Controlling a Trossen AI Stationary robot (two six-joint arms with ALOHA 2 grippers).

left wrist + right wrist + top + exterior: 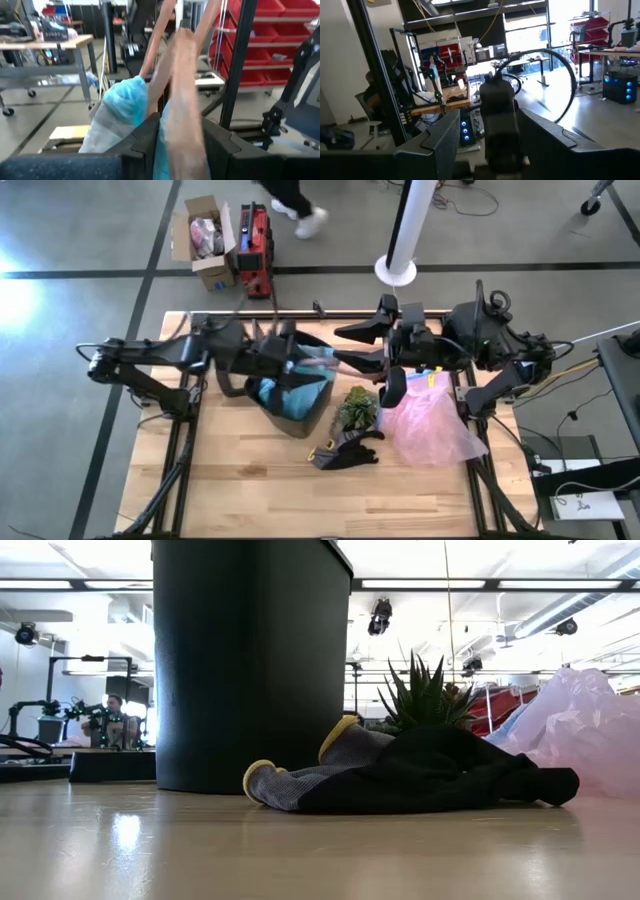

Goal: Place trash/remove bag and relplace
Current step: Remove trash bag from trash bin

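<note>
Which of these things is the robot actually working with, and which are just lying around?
Job:
thin teal-blue plastic bin liner
tall black bin
left pincer, at the liner

Lying about:
pink translucent plastic bag
green spiky plant
black-and-yellow glove

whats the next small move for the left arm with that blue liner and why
Probably lift the left gripper a little higher. The bag still sits mostly inside the black bin, and the left wrist view shows teal plastic bunched at that gripper's fingers, so it seems pinched but not yet pulled free. The right gripper is up high, at the liner's drawstring.
</note>
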